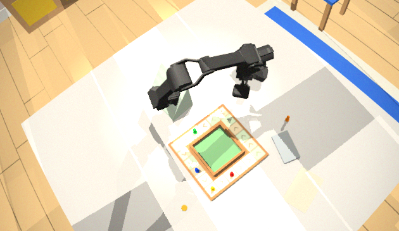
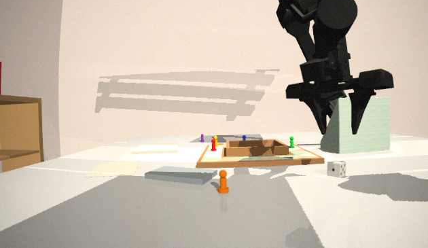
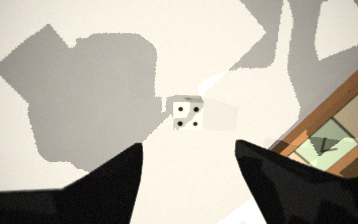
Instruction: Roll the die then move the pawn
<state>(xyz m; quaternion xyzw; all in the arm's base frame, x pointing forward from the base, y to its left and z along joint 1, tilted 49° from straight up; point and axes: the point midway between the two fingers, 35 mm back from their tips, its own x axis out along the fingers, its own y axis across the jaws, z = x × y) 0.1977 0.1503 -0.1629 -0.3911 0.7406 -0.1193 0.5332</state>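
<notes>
The white die [image 2: 336, 168] [image 3: 187, 116] lies on the table just off the board's corner, with four pips on top in the wrist view. My gripper [image 1: 241, 91] [image 2: 338, 132] [image 3: 189, 148] is open and empty. It hangs straight above the die, with the fingers pointing down and well clear of it. In the top view the gripper hides the die. The red pawn [image 1: 231, 174] [image 2: 213, 145] stands on the board's track [image 1: 257, 159] [image 2: 258, 164] [image 3: 320, 131]. The green-floored tray [image 1: 217, 149] [image 2: 258, 148] sits in the board's middle.
Green [image 1: 194, 131] [image 2: 291, 142], blue [image 1: 197, 169] and yellow [image 1: 213, 188] pawns stand on the track. An orange pawn [image 1: 287, 118] [image 2: 223, 181] and a grey slab [image 1: 285, 146] [image 2: 180, 174] lie off the board. A pale green wedge [image 1: 180, 106] [image 2: 373, 126] stands behind the gripper. A yellow disc [image 1: 183, 207] lies near the front.
</notes>
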